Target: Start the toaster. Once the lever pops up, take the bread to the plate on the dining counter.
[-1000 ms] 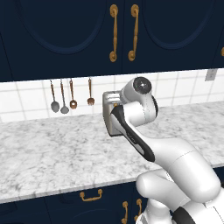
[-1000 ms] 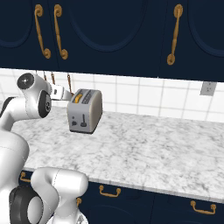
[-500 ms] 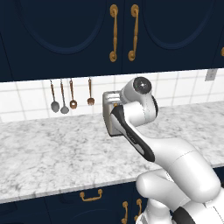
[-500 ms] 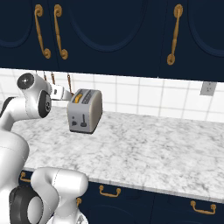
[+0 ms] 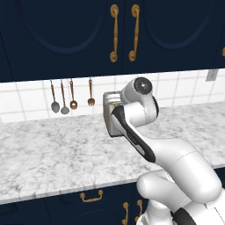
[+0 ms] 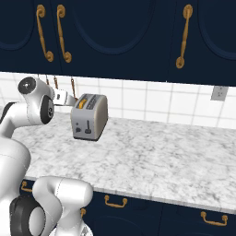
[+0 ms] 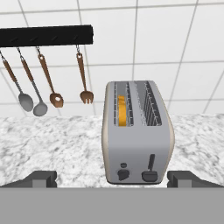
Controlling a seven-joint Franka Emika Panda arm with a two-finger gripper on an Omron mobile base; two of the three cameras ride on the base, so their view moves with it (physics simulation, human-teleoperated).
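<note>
Toaster [image 7: 137, 133]: on marble bench [image 6: 175, 159], bread [image 7: 122, 110] in left slot, lever [image 7: 150, 169] pressed down. Claw [image 7: 111, 178]: spread wide, empty, facing toaster's end. Unchanged over the last second; pop-up pending.

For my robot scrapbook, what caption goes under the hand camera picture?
Open gripper faces the toaster, bread in its left slot, utensils hanging behind.
</note>
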